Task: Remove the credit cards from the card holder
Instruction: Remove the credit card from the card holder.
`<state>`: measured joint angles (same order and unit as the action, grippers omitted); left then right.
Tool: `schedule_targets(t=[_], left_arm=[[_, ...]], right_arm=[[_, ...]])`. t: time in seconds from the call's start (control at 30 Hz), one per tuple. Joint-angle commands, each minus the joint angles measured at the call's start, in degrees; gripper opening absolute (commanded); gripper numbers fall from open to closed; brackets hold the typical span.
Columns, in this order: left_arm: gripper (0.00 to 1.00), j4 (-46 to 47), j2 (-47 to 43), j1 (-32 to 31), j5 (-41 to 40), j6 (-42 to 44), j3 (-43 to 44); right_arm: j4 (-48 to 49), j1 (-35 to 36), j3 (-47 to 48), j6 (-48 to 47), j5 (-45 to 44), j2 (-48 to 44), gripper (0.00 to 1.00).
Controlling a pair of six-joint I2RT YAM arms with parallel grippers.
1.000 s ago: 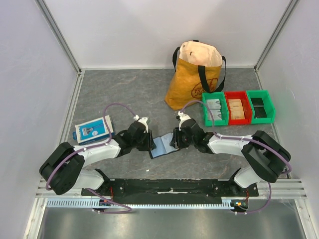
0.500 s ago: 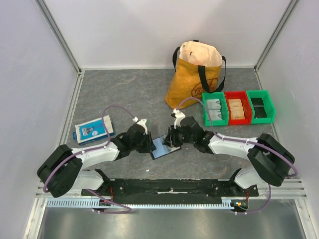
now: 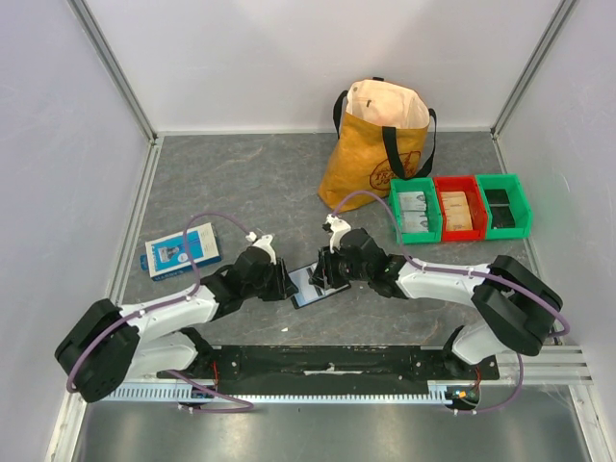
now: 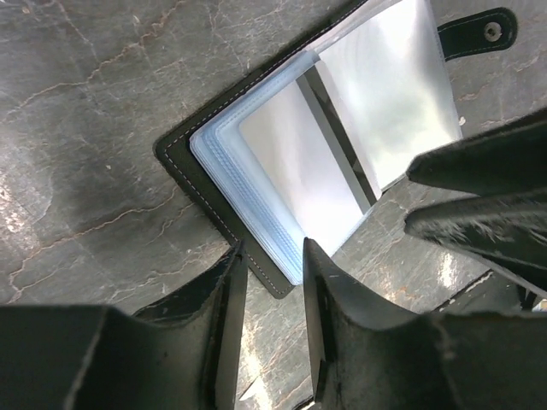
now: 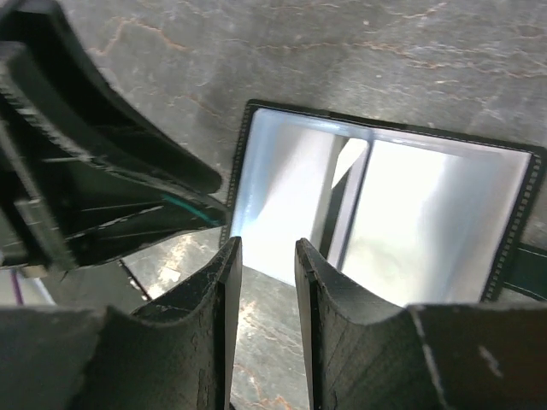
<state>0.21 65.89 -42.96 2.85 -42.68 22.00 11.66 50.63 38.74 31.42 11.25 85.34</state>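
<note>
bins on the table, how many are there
3, in a row right of the tote bag: left green bin, red bin in the middle, right green bin at the end. None looks hidden.

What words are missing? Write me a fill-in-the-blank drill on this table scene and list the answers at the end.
1. The card holder lies ____ on the table, its clear sleeves showing.
2. The middle bin of the three is ____.
3. The tan bag at the back has ____ handles.

Missing words: open; red; black.
</note>
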Motion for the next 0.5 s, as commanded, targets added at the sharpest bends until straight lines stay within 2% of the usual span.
schedule_targets(t=[0.0, 0.2, 0.47], left_arm=[[0.41, -1.86, -4.26, -0.37, -2.67, -2.15, 0.15], [0.41, -2.15, -9.2, -0.28, -2.33, -1.97, 1.82], [0.32, 5.85, 1.25, -0.19, 1.36, -2.5, 4.72]], right_arm=[[-2.52, -0.18, 1.6, -2.5, -5.27, -1.23, 0.38], [0.71, -2.2, 1.25, -2.16, -2.12, 0.88, 0.38], [11.45, -8.97, -0.68, 1.71, 11.68, 4.65, 0.38]])
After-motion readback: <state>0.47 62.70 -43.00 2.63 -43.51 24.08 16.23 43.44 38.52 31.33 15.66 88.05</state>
